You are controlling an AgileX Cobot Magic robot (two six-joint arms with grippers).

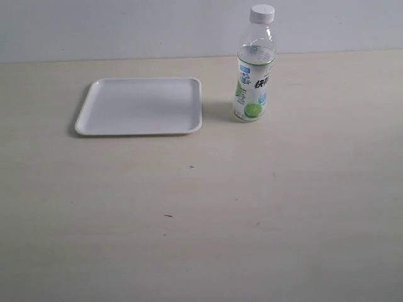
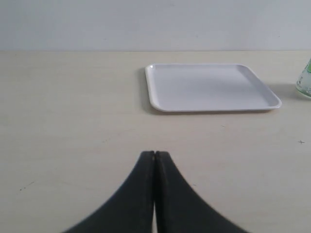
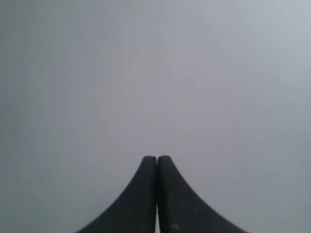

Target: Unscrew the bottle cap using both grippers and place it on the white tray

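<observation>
Slim clear lime-label plastic bottle (image 1: 254,82) upright on pale surface (image 1: 220,207), just beside shallow white rect. tray (image 1: 138,104); small white screw cap (image 1: 262,12) on its neck. Black left gripper (image 2: 154,154) & right gripper (image 3: 157,159): jaws pressed together, empty.

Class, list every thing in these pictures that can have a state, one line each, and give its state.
bottle: upright, closed, standing apart from the tray.
bottle cap: screwed on the neck.
white tray: lying flat, empty.
left claw: shut, holding nothing.
right claw: shut, holding nothing.
</observation>
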